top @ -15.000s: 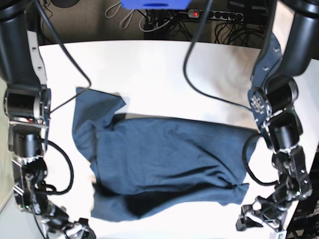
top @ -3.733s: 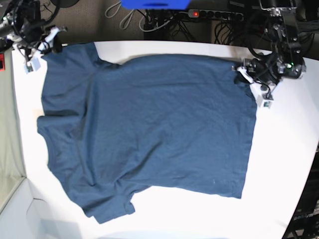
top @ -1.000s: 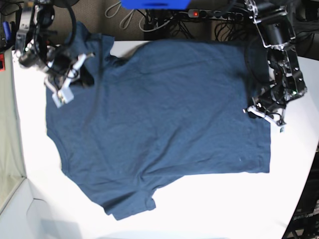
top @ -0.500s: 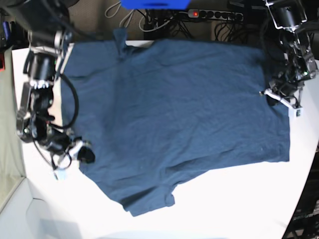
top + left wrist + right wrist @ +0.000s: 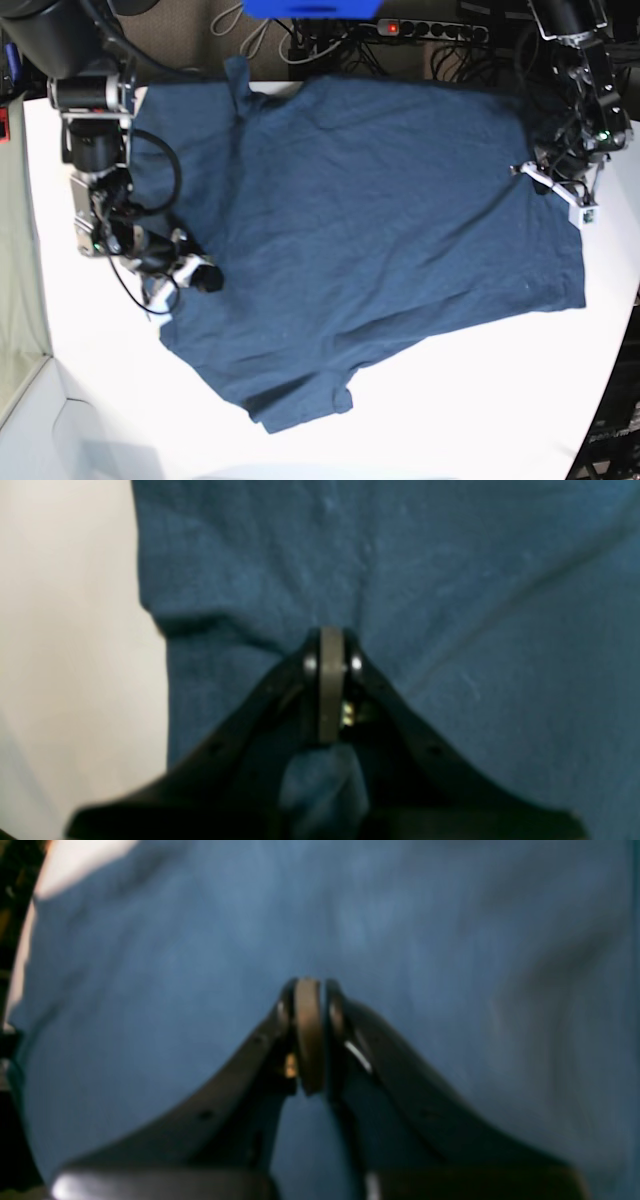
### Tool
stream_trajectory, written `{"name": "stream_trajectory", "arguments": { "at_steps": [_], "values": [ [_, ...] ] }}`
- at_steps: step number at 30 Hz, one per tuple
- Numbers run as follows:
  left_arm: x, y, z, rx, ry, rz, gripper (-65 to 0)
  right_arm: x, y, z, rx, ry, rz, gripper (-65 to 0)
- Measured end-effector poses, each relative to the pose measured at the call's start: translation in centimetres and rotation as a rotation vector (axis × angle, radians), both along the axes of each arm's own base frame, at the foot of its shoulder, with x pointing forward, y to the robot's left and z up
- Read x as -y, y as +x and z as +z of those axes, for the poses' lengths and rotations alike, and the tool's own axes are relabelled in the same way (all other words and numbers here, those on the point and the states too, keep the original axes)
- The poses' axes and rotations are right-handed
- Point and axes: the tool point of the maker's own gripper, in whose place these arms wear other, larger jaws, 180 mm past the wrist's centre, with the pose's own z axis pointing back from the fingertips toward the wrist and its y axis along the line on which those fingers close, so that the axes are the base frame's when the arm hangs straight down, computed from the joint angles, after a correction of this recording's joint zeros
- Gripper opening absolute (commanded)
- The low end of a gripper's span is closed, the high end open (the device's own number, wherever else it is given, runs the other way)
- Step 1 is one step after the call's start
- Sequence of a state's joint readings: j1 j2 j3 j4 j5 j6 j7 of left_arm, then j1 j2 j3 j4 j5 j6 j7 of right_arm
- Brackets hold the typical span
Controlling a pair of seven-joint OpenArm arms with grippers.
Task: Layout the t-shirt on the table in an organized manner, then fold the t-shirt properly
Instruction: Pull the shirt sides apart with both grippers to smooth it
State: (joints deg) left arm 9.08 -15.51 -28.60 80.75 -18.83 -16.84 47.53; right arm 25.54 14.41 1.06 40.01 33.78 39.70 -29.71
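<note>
The t-shirt (image 5: 370, 230) lay spread across the table (image 5: 500, 420), limp, light and easily dragged. Both the left gripper (image 5: 556, 186) and right gripper (image 5: 198, 275) were clamped shut on its opposite edges, judged the best places to hold.

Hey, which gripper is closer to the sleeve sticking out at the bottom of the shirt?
The right gripper, on the t-shirt's left edge just above that sleeve. The left gripper grips the opposite edge, farther away.
</note>
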Motion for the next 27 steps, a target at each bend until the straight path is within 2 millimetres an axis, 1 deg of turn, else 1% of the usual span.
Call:
{"name": "stream_trajectory", "arguments": {
  "at_steps": [5, 9, 11, 13, 14, 17, 19, 20, 21, 22, 24, 27],
  "values": [
    [0.8, -0.3, -0.4, -0.037, -0.012, 0.008, -65.0, 4.2, -2.1, -1.1, -0.01, -0.036, -0.044, -63.8],
    [2.1, -0.3, -0.8, -0.038, -0.045, 0.012, -65.0, 6.3, -4.3, -2.0, -0.012, -0.021, -0.085, -63.9],
    [3.2, -0.2, -1.0, -0.036, -0.058, -0.002, -65.0, 6.7, -5.1, -2.4, -0.018, -0.016, -0.09, -63.9],
    [4.7, -0.4, -1.2, -0.045, -0.071, -0.043, -65.0, 6.9, -5.7, -2.6, -0.01, -0.003, -0.107, -64.0],
    [5.9, -0.6, -1.3, -0.053, -0.078, -0.076, -65.0, 6.9, -5.9, -2.7, -0.006, 0.008, -0.118, -64.0],
    [10.7, -1.9, -1.3, -0.088, -0.116, -0.198, -65.0, 6.9, -6.3, -2.9, -0.01, 0.02, -0.123, -64.0],
    [14.3, -3.6, -1.1, -0.121, -0.178, -0.28, -65.0, 6.8, -6.3, -2.9, -0.011, 0.02, -0.123, -64.0],
    [15.6, -4.9, -1.0, -0.154, -0.192, -0.317, -65.0, 6.8, -6.3, -2.9, -0.009, 0.021, -0.12, -64.0],
    [16.4, -5.7, -0.9, -0.171, -0.2, -0.339, -65.0, 6.8, -6.4, -2.9, -0.01, 0.021, -0.118, -64.0],
    [16.8, -6.6, -0.8, -0.196, -0.2, -0.358, -65.0, 6.5, -6.3, -2.9, -0.012, 0.024, -0.111, -64.0],
    [16.9, -7.8, -0.5, -0.242, -0.184, -0.383, -65.0, 6.4, -6.3, -2.9, -0.011, 0.023, -0.11, -64.0],
    [16.4, -8.5, -0.3, -0.282, -0.155, -0.397, -65.0, 6.3, -6.2, -2.9, -0.01, 0.025, -0.11, -64.0]
  ]
}}
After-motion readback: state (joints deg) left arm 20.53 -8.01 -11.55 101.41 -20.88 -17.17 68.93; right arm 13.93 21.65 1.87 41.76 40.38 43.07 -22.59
